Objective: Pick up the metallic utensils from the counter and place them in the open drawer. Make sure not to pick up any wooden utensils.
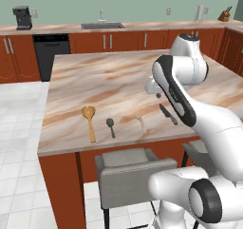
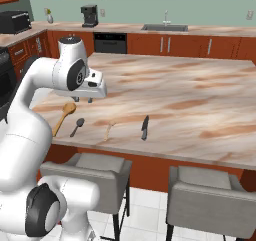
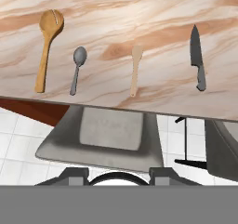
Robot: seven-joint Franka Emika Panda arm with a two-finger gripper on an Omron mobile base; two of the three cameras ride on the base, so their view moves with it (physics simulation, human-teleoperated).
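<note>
Four utensils in a row along the near edge of the marble counter (image 3: 139,14).

From the large wooden spoon (image 3: 46,46) at one end: the small grey metal spoon (image 3: 77,67) beside it, then the pale wooden utensil (image 3: 135,69), then the grey-handled knife (image 3: 197,62) (all lying flat, handles toward the edge, none touching).

Arm (image 1: 190,104) glossy white, rounded bulky shells — dark grey to black bands at the joints, one long dark strip along the forearm link. Round black-ringed joint cap low near the base (image 1: 209,199). Wrist block (image 2: 92,87) white, boxy, with dark underside bits. No cables visible.
</note>
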